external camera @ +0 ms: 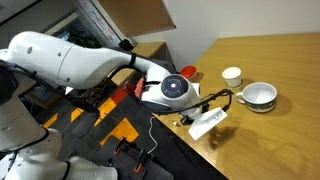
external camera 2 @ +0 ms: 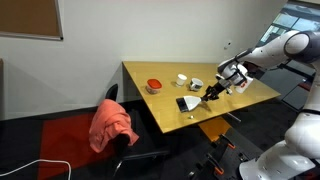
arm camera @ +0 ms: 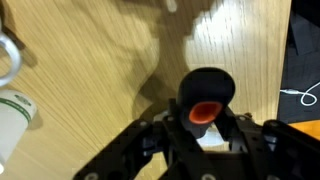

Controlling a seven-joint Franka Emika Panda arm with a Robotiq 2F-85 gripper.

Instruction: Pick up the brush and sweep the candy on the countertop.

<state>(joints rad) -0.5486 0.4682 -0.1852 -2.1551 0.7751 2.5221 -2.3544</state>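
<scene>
My gripper (arm camera: 205, 128) is shut on the brush's slim black handle, whose red end (arm camera: 205, 110) points at the wrist camera. A bit of the white brush head (arm camera: 212, 142) shows below, between the fingers. In both exterior views the gripper (external camera: 203, 104) (external camera 2: 214, 92) holds the brush slanted, its white fan head (external camera: 210, 122) (external camera 2: 187, 103) in the air above the tan countertop (external camera: 280, 60) (external camera 2: 150, 70) near the edge. A tiny whitish piece of candy (external camera 2: 192, 117) lies near the table's front edge. The rest of the candy cannot be made out.
A white cup (external camera: 231, 75) (external camera 2: 183, 79) and a white bowl (external camera: 259, 96) (external camera 2: 197, 83) stand beyond the brush. A red round lid (external camera 2: 153, 86) lies further along the top. A chair with a red cloth (external camera 2: 110, 125) stands at the table's side.
</scene>
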